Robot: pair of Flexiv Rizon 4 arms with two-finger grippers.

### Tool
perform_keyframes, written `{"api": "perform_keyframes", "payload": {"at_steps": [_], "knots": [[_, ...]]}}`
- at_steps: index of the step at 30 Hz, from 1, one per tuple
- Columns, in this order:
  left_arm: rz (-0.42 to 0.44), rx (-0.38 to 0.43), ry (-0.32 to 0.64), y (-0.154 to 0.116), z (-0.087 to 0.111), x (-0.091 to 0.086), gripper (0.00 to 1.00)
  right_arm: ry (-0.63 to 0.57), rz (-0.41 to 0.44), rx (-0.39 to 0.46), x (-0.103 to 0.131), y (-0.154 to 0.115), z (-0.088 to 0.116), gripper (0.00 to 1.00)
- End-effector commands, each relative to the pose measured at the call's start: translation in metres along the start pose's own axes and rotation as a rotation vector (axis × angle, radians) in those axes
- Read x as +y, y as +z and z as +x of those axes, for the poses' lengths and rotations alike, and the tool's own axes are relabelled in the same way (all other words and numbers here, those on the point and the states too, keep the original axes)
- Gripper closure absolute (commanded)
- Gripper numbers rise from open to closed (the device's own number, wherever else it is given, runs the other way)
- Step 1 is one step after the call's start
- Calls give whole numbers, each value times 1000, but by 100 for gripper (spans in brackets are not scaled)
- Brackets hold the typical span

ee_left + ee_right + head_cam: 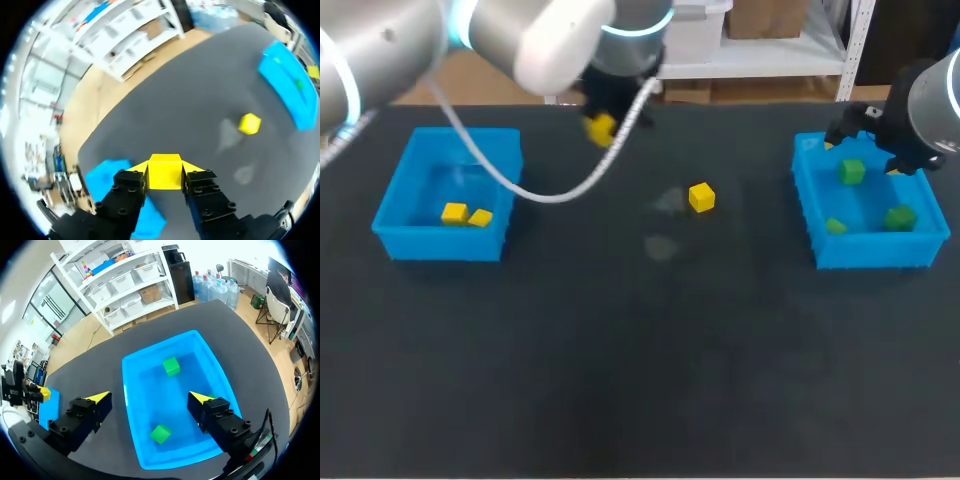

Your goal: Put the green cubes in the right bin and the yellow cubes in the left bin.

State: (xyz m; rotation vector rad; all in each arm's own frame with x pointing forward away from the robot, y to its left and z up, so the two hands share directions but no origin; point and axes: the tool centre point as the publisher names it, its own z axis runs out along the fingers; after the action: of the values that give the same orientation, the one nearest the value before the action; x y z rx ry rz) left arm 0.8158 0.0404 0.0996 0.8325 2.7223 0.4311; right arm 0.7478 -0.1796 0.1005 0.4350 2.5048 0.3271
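Left gripper (165,172): clamped on a yellow cube (165,170) across two opposite flat faces.
Right gripper (150,399): fingers spread, empty, above the right bin (134,390) holding green cubes (171,366).
Loose yellow cube (701,197): on the table (640,380), at 4 o'clock from the left gripper.
Handling: probably light, rigid and small, so best pinched mid-height across parallel faces.

I count 4 yellow cubes (701,197), 3 green cubes (851,172) and 2 blue bins (440,245), all over 1 dark surface (640,360).
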Motion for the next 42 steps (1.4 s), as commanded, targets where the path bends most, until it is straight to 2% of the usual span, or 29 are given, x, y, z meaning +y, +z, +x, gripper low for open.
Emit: {"api": "perform_keyframes", "payload": {"at_steps": [1,6,11,15,16,17,20,23,26,29,32,36,42], "knots": [[-25,-78,-116,5,70,37,100,1,-1,-8,0,1,1,0],[-71,-43,-277,12,122,87,100,1,-1,-8,0,1,1,0],[-128,-32,-412,13,160,122,100,1,-1,-8,0,1,1,0],[-138,30,-417,22,177,132,100,1,-1,-8,0,1,1,0],[-143,35,-426,24,178,131,77,1,-1,-8,0,1,1,0],[-143,29,-432,25,179,132,0,1,-1,-8,0,1,1,0],[-123,15,-423,26,176,127,0,1,-1,-8,0,1,1,0],[-79,-17,-387,18,162,115,0,1,-1,-8,0,1,1,0],[20,-96,-335,2,141,99,0,1,-1,-8,0,1,1,0],[109,-192,-220,-21,107,68,0,1,-1,-8,0,1,1,0],[183,-241,-92,-35,79,33,0,1,-1,-8,0,1,1,0],[264,-253,63,-39,47,-16,0,1,-1,-8,0,1,1,0],[342,-236,210,-32,8,-82,0,1,-1,-8,0,1,1,0]]}}
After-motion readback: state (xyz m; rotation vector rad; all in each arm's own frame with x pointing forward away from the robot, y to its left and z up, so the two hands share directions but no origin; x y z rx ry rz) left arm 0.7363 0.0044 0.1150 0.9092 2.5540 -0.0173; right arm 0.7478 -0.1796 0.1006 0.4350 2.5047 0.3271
